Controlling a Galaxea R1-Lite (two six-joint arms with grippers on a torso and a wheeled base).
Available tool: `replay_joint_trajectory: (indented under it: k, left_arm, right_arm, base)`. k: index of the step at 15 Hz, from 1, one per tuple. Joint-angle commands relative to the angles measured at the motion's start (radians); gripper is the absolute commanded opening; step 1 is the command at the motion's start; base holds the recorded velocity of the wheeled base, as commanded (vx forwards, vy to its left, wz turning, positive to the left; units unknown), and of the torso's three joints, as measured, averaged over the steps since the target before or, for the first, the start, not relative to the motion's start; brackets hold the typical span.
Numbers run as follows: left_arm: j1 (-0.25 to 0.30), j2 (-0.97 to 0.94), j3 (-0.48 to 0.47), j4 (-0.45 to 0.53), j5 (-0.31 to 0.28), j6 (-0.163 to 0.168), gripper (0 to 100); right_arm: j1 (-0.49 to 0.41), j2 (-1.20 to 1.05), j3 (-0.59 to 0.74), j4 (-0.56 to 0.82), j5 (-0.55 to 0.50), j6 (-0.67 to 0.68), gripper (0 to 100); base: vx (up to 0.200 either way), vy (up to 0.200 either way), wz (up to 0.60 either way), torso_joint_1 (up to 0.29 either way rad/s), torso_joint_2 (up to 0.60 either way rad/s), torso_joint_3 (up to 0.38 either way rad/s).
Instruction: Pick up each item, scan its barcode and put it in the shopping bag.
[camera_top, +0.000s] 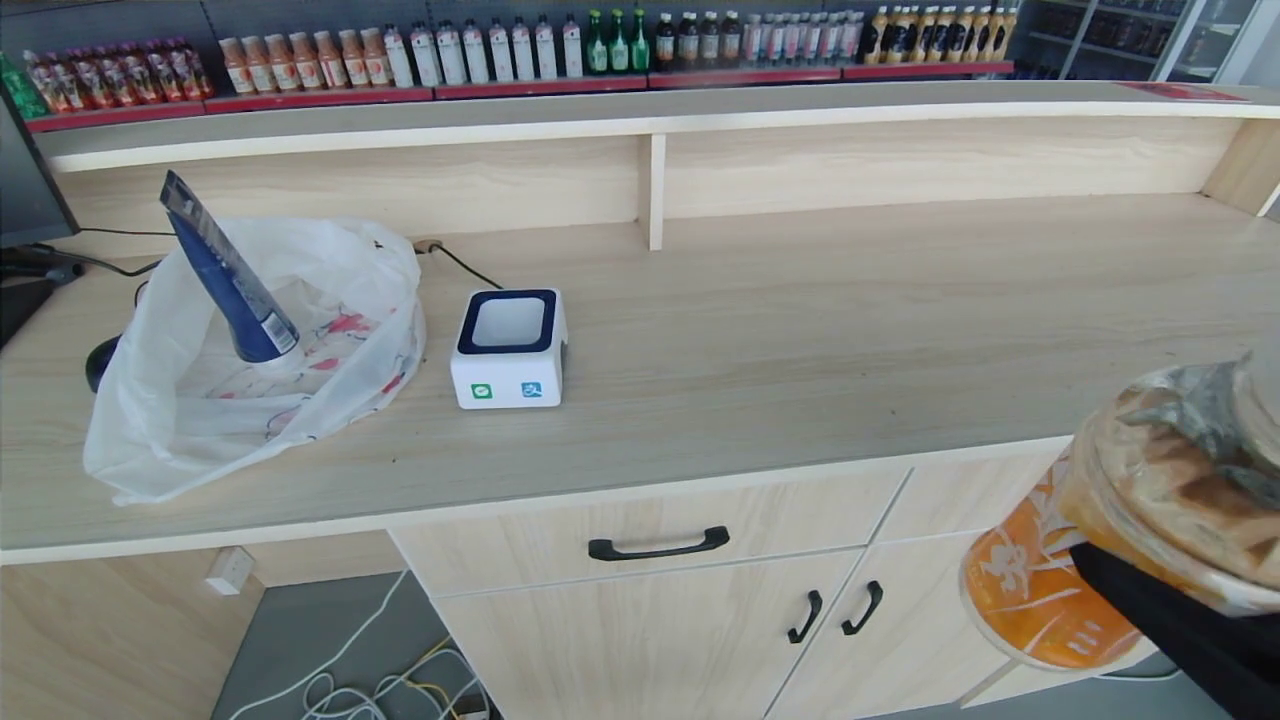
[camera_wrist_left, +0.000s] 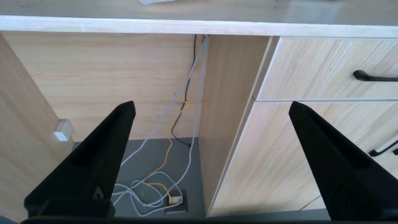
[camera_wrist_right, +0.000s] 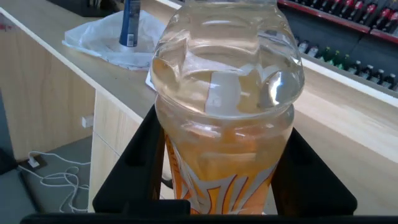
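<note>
My right gripper (camera_top: 1120, 572) (camera_wrist_right: 227, 180) hangs off the counter's front edge at the lower right, shut on a clear bottle (camera_top: 1160, 480) (camera_wrist_right: 227, 93) of pale liquid with an orange label. On the counter's left lies a white shopping bag (camera_top: 250, 390) (camera_wrist_right: 102, 38), mouth open, with a blue tube (camera_top: 232, 285) (camera_wrist_right: 129, 22) standing tilted inside it. Just right of the bag sits a white scanner (camera_top: 507, 347) with a dark-rimmed top window. My left gripper (camera_wrist_left: 211, 168) is open, low in front of the cabinet below the counter, holding nothing.
A raised wooden ledge (camera_top: 650, 120) runs along the counter's back, with a shelf of bottles (camera_top: 600, 45) behind it. A dark monitor (camera_top: 25, 180) stands at the far left. Drawers and doors with black handles (camera_top: 658, 547) lie below the counter. Cables (camera_wrist_left: 155, 186) lie on the floor.
</note>
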Motion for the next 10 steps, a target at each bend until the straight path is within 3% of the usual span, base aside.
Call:
replay_joint_trajectory:
  k: [1, 10]
  left_arm:
    - [0.0, 0.0, 0.0, 0.001, 0.0, -0.001, 100]
    - [0.0, 0.0, 0.0, 0.0, 0.0, 0.0, 100]
  right_arm:
    - [0.033, 0.02, 0.019, -0.001, 0.0, -0.021, 0]
    - [0.104, 0.096, -0.013, -0.001, 0.0, -0.125, 0]
  base:
    - [0.0, 0.0, 0.0, 0.0, 0.0, 0.0]
    - [0.0, 0.0, 0.0, 0.0, 0.0, 0.0]
